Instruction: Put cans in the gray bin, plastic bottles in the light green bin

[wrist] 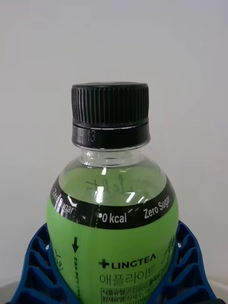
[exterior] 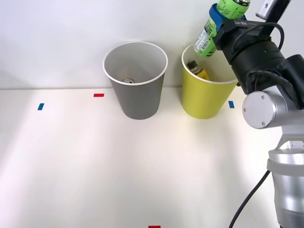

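hand: our right hand (exterior: 224,18) hangs above the light green bin (exterior: 205,102), over its far right rim; its blue ribbed fingers (wrist: 33,270) are closed on the green bottle (exterior: 216,26), one pressed to each side of the body.
green bottle: we hold it tilted in the air over the light green bin, one end dipping just past the rim line as seen from the front. in the wrist view its ribbed dark cap (wrist: 110,114) points away from the fingers, and the green label (wrist: 114,256) reads "zero sugar" and "0 kcal" on a black band.
yellow-label bottle (exterior: 198,70): it lies inside the light green bin, leaning against the inner wall on the side nearest the gray bin, dark cap uppermost.
light green bin: it stands upright on the worktop (exterior: 95,166), white rim up, close to the gray bin (exterior: 137,97) but not touching it.
gray bin: upright, just left of the light green bin, on our left side.
can (exterior: 128,80): it sits at the bottom of the gray bin; we see its round silvery top.
worktop marks: a red tape mark (exterior: 99,95) lies left of the gray bin, a blue one (exterior: 41,106) further left, and another blue one (exterior: 231,104) just right of the light green bin.
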{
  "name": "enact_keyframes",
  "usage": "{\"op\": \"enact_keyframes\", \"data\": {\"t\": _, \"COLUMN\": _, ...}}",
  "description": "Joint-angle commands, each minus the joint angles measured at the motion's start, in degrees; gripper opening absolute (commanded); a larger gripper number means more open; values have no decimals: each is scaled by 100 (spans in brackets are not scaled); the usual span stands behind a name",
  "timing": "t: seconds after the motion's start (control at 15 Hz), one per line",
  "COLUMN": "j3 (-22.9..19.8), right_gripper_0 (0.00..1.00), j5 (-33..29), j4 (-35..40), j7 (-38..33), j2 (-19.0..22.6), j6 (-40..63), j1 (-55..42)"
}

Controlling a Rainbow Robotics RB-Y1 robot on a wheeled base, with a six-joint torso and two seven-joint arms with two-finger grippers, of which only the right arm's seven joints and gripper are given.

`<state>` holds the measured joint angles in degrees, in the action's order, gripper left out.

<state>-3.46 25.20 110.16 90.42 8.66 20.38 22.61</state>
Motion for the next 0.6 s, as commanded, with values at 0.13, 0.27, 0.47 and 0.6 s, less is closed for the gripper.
{"op": "enact_keyframes", "data": {"t": 0.13, "j3": -208, "right_gripper_0": 0, "j5": -112, "j4": -548, "j7": 90, "j2": 180, "j6": -7, "j1": 359}}
{"op": "enact_keyframes", "data": {"t": 0.27, "j3": -216, "right_gripper_0": 0, "j5": -147, "j4": -592, "j7": 98, "j2": 171, "j6": -7, "j1": 367}}
{"op": "enact_keyframes", "data": {"t": 0.47, "j3": -216, "right_gripper_0": 0, "j5": -227, "j4": -803, "j7": 178, "j2": 162, "j6": -7, "j1": 534}}
{"op": "enact_keyframes", "data": {"t": 0.6, "j3": -216, "right_gripper_0": 0, "j5": -314, "j4": -838, "j7": 239, "j2": 101, "j6": -7, "j1": 534}}
